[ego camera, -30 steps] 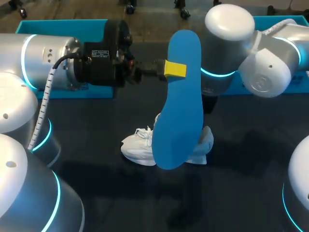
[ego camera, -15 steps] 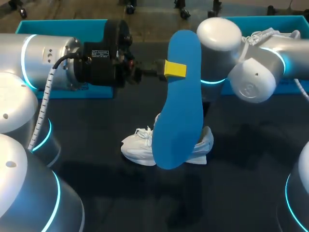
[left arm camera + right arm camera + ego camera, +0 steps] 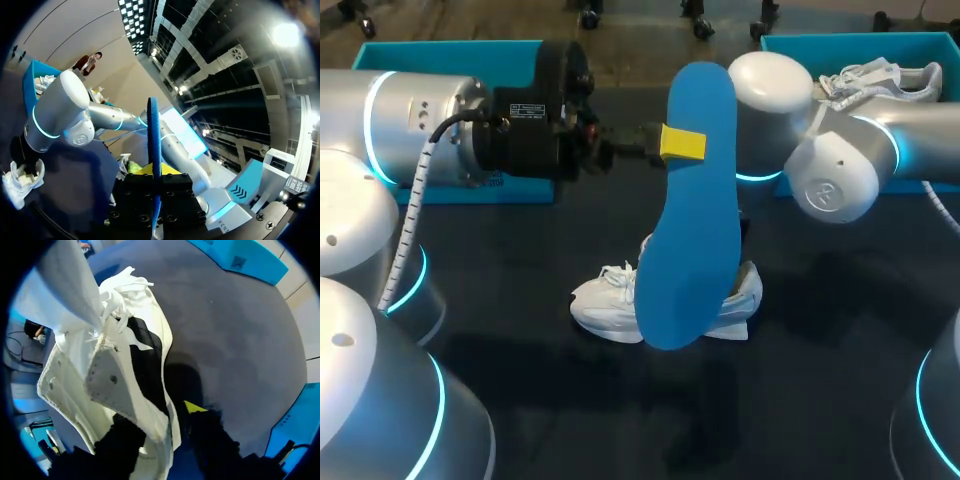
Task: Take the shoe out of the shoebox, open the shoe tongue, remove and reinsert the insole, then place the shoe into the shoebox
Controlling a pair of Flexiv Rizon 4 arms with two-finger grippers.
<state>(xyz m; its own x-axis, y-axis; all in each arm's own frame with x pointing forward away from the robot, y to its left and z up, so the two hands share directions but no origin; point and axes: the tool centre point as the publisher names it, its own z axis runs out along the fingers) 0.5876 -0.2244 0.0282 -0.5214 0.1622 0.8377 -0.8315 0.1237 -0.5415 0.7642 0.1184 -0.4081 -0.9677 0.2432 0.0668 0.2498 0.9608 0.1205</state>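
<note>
Your left claw (image 3: pixel 156 175) grips the blue insole (image 3: pixel 153 130). You see it edge-on, standing straight out from between the black fingers, with a patch of yellow showing on each side. Beyond it, your right arm (image 3: pixel 59 112) bends down to the white shoe (image 3: pixel 17 182), which lies on the dark table (image 3: pixel 75 170). Past that arm sits the teal shoebox (image 3: pixel 31 82), with something white inside it.

Left arm (image 3: pixel 420 130) comes in from the left, wrist level and pointing right. Left gripper (image 3: pixel 682 143) is clamped on the blue insole (image 3: pixel 690 240), held flat. Right arm (image 3: pixel 840 160) comes in from the right, elbow bent, wrist pointing down. Right gripper (image 3: pixel 161 416) is closing on the shoe (image 3: pixel 100 380) wall from both sides.
</note>
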